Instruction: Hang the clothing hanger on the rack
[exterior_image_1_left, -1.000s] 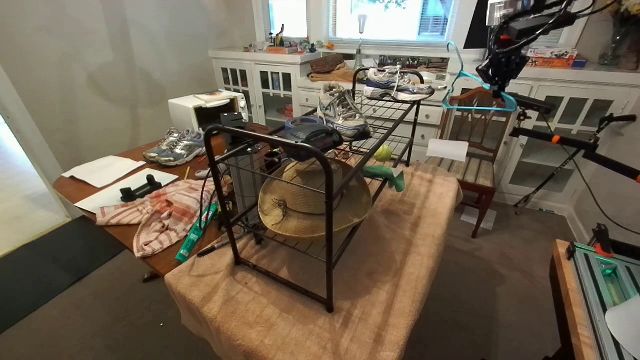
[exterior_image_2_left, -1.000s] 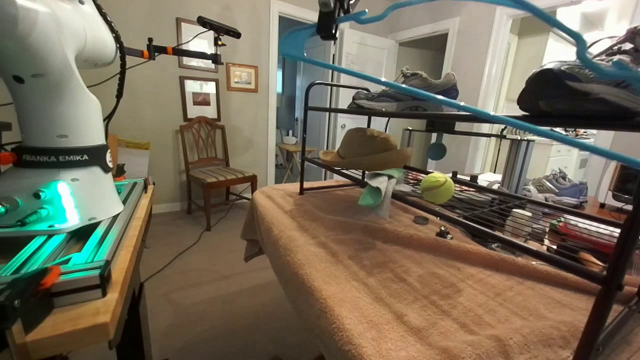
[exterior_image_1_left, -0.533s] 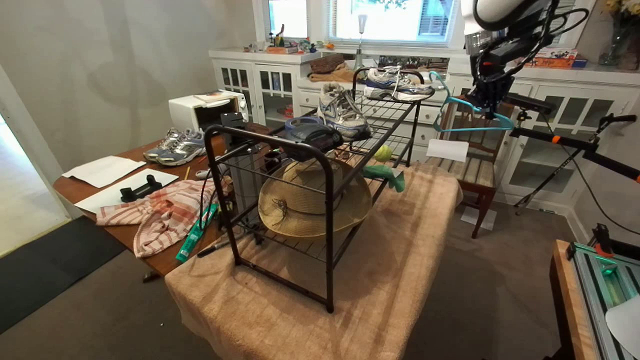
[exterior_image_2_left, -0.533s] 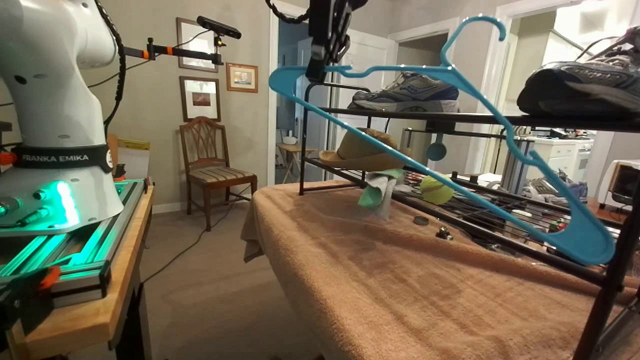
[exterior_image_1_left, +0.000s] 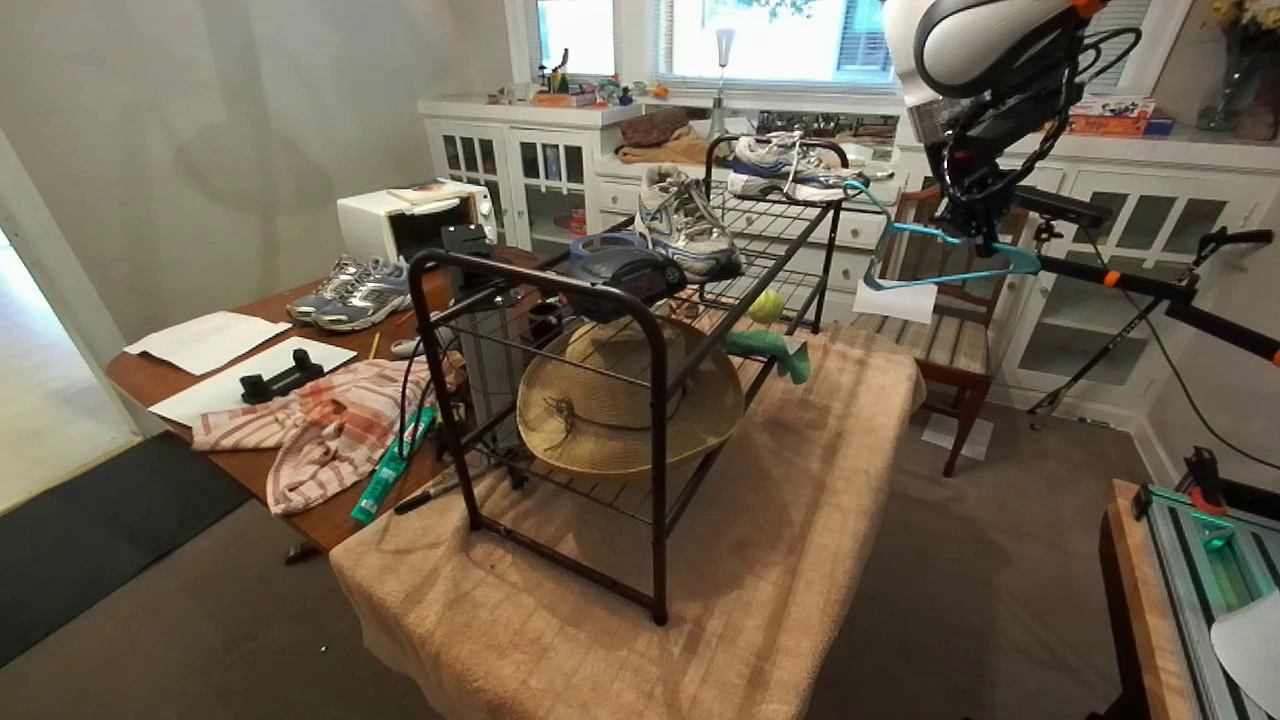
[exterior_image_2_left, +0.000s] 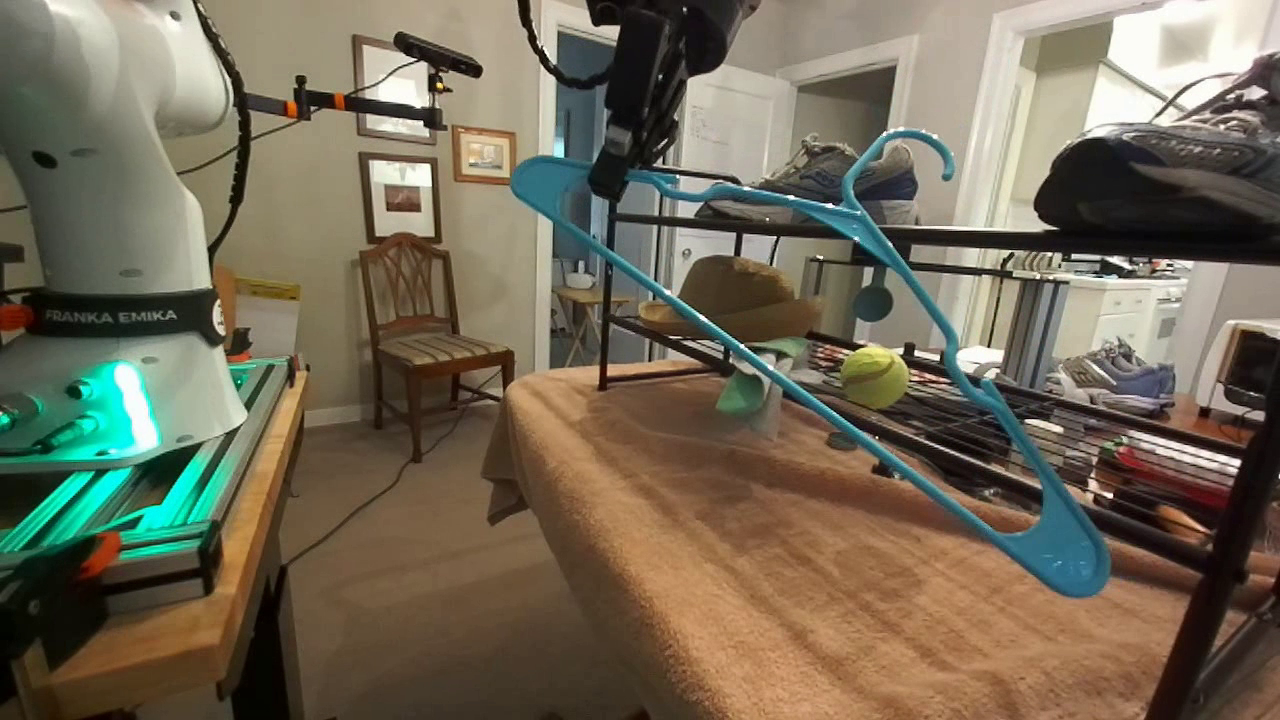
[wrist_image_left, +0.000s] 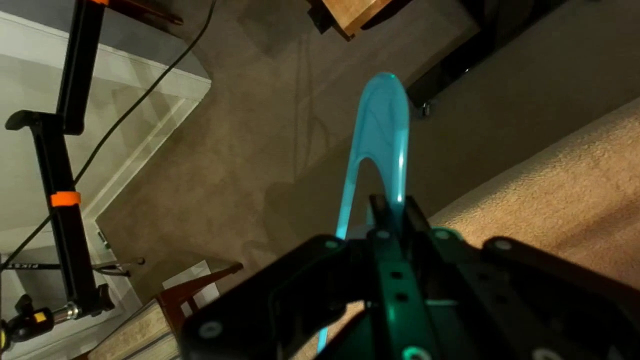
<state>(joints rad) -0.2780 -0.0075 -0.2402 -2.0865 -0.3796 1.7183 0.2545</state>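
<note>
The turquoise hanger (exterior_image_1_left: 950, 278) is in the air at the far right end of the rack in an exterior view; it also shows large and tilted in an exterior view (exterior_image_2_left: 850, 215). My gripper (exterior_image_2_left: 608, 185) is shut on the hanger's upper bar near one shoulder end. The wrist view shows that end (wrist_image_left: 384, 125) sticking out past the fingertips (wrist_image_left: 397, 205). The hook points toward the rack and overlaps the far shoe in view; I cannot tell any contact. The rack (exterior_image_1_left: 660, 430), black metal tubes, stands on the towel-covered table; its top rail shows too (exterior_image_2_left: 1000, 237).
Shoes (exterior_image_1_left: 690, 225) and a dark device (exterior_image_1_left: 625, 270) sit on the rack's top shelf. A straw hat (exterior_image_1_left: 630, 400), tennis ball (exterior_image_1_left: 766, 306) and green cloth (exterior_image_1_left: 765, 347) lie on the lower shelf. A wooden chair (exterior_image_1_left: 930, 340) and a camera arm (exterior_image_1_left: 1110, 280) stand beyond.
My gripper has come down with the hanger in it. The hanger has lowered to about top-rail height, and its hook has shifted toward the rack's end. The rack and its contents have not moved.
</note>
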